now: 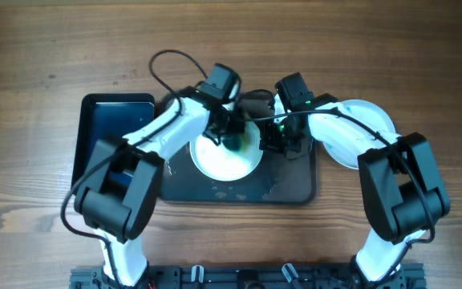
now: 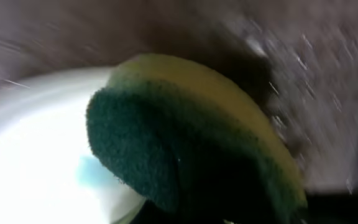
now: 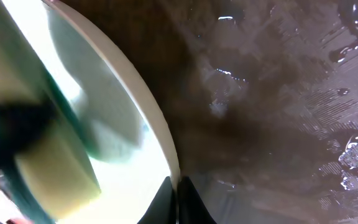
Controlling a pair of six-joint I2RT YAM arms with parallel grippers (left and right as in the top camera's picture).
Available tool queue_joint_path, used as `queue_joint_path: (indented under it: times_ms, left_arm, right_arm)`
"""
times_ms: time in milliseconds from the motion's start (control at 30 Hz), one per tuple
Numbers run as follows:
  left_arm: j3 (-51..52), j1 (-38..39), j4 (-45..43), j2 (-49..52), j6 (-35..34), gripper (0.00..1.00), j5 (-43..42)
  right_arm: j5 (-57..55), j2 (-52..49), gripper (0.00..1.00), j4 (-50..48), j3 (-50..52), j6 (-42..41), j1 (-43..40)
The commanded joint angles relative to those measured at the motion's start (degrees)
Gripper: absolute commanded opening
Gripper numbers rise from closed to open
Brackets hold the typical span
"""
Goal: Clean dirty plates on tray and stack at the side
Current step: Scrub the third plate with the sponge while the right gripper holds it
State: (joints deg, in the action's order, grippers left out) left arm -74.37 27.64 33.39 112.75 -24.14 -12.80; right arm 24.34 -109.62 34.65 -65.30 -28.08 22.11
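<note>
The left pincer [image 1: 229, 135] is closed on a yellow-and-green sponge [image 2: 185, 143], green face toward the white plate [image 1: 223, 160]. A blue smear [image 2: 92, 173] shows on the plate just beside the sponge. The right pincer [image 3: 180, 198] clamps the plate's right rim. The plate lies mid-tray [image 1: 295, 183]; the tray floor is wet. A second plate [image 1: 369, 119] rests on the wooden surface [image 1: 38, 64] right of the tray, partly under the right arm. A black tray [image 1: 107, 120] sits just left of the tray.
</note>
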Motion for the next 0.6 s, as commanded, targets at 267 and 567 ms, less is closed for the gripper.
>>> queue_joint_path:
  times_ms: [267,567]
  left_arm:
    - [-0.63,-5.53,19.30,0.94,-9.31,0.04,14.95]
    - [-0.63,-4.81,22.27,0.94,11.67,0.04,-21.00]
  right_arm:
    - [-2.12,-0.66,0.04,-0.11,0.50,-0.24,0.22]
    - [-2.10,-0.63,0.04,-0.11,0.50,-0.44,0.24]
